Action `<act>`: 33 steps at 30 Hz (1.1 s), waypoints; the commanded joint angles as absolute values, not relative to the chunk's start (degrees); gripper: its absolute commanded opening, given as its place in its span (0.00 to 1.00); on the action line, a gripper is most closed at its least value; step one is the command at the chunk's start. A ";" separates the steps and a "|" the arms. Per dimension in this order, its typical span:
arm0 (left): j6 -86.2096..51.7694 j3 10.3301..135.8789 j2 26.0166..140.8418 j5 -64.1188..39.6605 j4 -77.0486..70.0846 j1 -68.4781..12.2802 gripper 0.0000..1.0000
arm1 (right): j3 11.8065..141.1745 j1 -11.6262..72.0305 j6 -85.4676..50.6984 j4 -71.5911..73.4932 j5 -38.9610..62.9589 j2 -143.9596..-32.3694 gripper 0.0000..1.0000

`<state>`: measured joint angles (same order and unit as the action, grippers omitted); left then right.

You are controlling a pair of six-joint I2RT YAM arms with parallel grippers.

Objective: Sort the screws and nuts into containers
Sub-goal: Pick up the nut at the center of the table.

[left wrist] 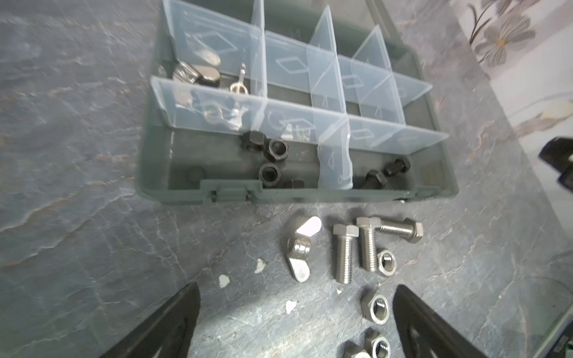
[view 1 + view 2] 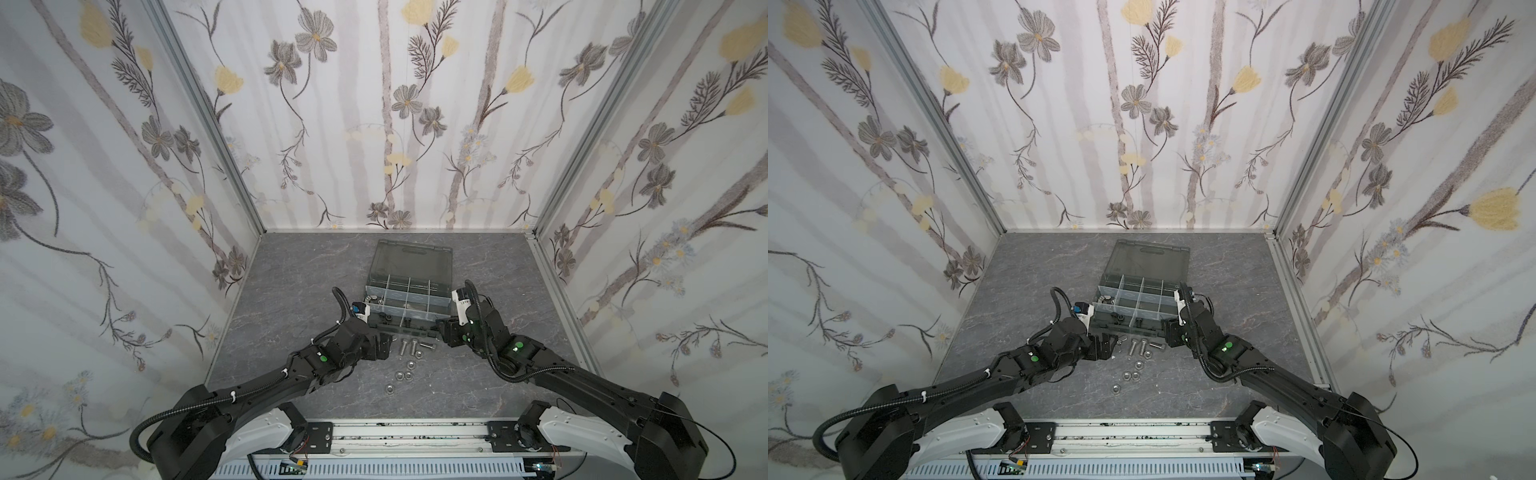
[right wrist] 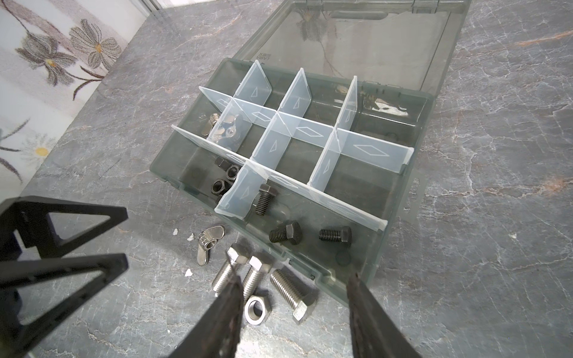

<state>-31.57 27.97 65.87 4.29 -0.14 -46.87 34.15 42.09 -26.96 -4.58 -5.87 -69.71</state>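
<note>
Where I hang low at the left, left gripper (image 1: 296, 287): my fingers spread wide, nothing between them, the table beneath
Wing nut (image 1: 299, 248): silver, loose on the table just ahead of my left fingers
Silver screws (image 1: 343, 254): three on the table just in front of the case, two side by side, the third crosswise at their heads
Silver nuts (image 1: 375, 308): loose on the table, strung out nearer me than the screws
Case (image 1: 310, 195): dark grey, open; black nuts (image 1: 273, 155) in the front left compartment, black screws (image 3: 285, 232) in the one to its right, wing nuts (image 3: 223, 128) in one behind
Right gripper (image 3: 295, 277): my fingers parted, pinching nothing, above a silver screw and nut by the case front
Writing: raised letters on the smoky lid (image 3: 372, 40), too small to read; diamond and triangle outlines on the dividers (image 3: 310, 131)
Table (image 2: 291, 291): dark grey marble pattern, pale veins, a few white flecks (image 1: 224, 280)
Walls (image 2: 374, 124): pale paper with grey and yellow flowers
</note>
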 commanded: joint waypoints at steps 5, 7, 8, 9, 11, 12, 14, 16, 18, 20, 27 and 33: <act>-29.44 33.28 76.64 7.38 -1.32 -48.75 0.86 | 34.09 42.11 -27.68 -3.59 -5.79 -69.23 0.54; -28.88 34.45 79.17 7.06 -1.32 -48.98 0.82 | 33.76 42.15 -27.68 -3.82 -5.97 -68.85 0.54; -28.54 34.98 80.41 6.78 -1.25 -49.12 0.80 | 33.66 42.11 -27.69 -3.87 -6.06 -68.67 0.54; -28.37 35.53 81.82 6.55 -1.23 -49.28 0.78 | 33.49 42.11 -27.66 -3.87 -6.16 -68.48 0.54; -28.18 36.63 84.07 6.42 -1.16 -49.59 0.74 | 33.26 42.10 -27.85 -3.77 -6.24 -68.21 0.54; -28.29 37.20 85.11 6.57 -1.14 -49.73 0.71 | 33.28 42.10 -27.84 -3.86 -6.24 -68.12 0.54; -28.47 38.01 86.84 7.31 -0.98 -49.97 0.66 | 33.14 42.11 -27.94 -3.95 -6.24 -68.03 0.54; -29.06 38.61 87.98 8.20 -0.75 -50.07 0.62 | 33.05 42.11 -27.95 -4.13 -6.33 -67.85 0.54; -29.25 39.13 89.05 8.78 -0.62 -50.12 0.59 | 32.90 42.14 -27.94 -4.22 -6.50 -67.57 0.54; -29.01 39.75 90.02 8.79 -0.48 -50.22 0.56 | 32.72 42.14 -27.95 -4.13 -6.59 -67.35 0.54; -29.16 41.38 93.21 9.86 0.59 -50.69 0.41 | 32.45 42.10 -28.19 -4.00 -6.59 -67.32 0.54; -29.21 41.92 94.27 10.42 1.73 -51.23 0.27 | 32.36 42.11 -28.19 -4.04 -6.68 -67.15 0.54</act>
